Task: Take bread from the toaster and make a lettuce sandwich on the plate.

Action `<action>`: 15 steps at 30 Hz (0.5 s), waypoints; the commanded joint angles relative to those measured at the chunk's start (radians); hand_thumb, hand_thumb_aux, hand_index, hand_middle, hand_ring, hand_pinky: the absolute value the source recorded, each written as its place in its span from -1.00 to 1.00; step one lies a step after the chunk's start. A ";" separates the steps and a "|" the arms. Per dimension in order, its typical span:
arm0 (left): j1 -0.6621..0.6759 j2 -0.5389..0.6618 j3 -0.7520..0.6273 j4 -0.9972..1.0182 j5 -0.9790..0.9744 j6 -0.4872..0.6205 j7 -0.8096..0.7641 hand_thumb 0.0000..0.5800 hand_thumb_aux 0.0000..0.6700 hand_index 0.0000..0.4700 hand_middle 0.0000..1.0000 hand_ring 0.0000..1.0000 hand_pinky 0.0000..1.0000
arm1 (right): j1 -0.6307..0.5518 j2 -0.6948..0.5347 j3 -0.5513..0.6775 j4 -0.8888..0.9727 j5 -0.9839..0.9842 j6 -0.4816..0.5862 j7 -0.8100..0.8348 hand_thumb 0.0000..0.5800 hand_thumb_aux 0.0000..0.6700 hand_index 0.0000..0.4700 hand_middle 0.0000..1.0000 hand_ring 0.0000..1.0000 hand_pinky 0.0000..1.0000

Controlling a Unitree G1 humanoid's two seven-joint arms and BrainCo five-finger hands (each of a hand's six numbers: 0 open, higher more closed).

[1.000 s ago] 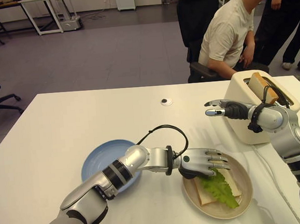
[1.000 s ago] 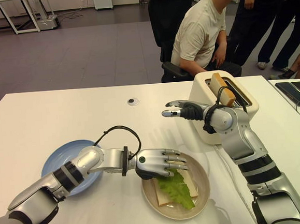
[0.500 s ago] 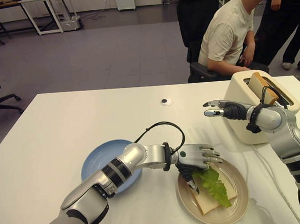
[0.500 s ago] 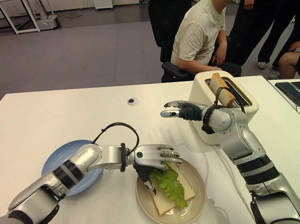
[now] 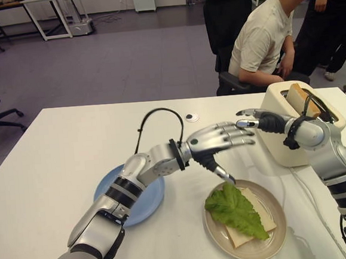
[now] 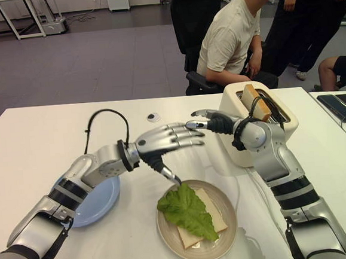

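The plate (image 5: 279, 210) sits nearest, on the white table (image 5: 56, 163). On it lies a bread slice (image 5: 267, 218), and a lettuce leaf (image 5: 234, 208) covers most of that slice, running from ten o'clock to five o'clock across it. The leaf's ten o'clock end reaches the rim there.

At nine o'clock from the plate, just beside it but apart, lies a blue dish (image 5: 151, 197), partly under the left forearm.

The left hand (image 5: 213, 143) hangs in the air at eleven o'clock from the plate, above the table. It is spread wide and holds nothing. The fingers stretch toward three o'clock, and the thumb (image 5: 223, 175) points down at the plate's far rim, its tip close over the leaf's edge. Whether it touches the leaf I cannot tell. A black cable (image 5: 154, 116) loops up from the wrist.

The right hand (image 5: 262, 121) is at one o'clock from the plate, in front of the toaster's left face, and grips nothing. Its fingers are stretched out flat toward nine o'clock, and their tips meet the left fingertips in the picture. I cannot tell whether they are in contact.

The toaster (image 5: 283, 154) stands at one o'clock from the plate, near the table's right edge. A toast slice (image 5: 296, 96) stands up out of its slot, leaning a little.

Farther back, at twelve o'clock from the left hand, a small round black cap (image 5: 192, 117) sits in the tabletop. A dark phone (image 6: 339, 104) lies at three o'clock from the toaster.
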 commanded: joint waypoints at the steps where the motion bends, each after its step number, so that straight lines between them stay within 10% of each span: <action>1: 0.040 0.046 0.146 -0.015 -0.049 0.166 -0.008 -1.00 -1.00 -1.00 -1.00 -1.00 -1.00 | -0.089 -0.037 -0.081 0.051 -0.096 -0.020 -0.181 -1.00 -1.00 -1.00 -1.00 -1.00 -1.00; 15: 0.138 0.122 0.222 -0.061 -0.023 0.277 -0.012 -1.00 -1.00 -1.00 -1.00 -1.00 -1.00 | -0.140 -0.227 -0.031 0.312 -0.451 -0.022 -0.366 -1.00 -1.00 -1.00 -1.00 -1.00 -1.00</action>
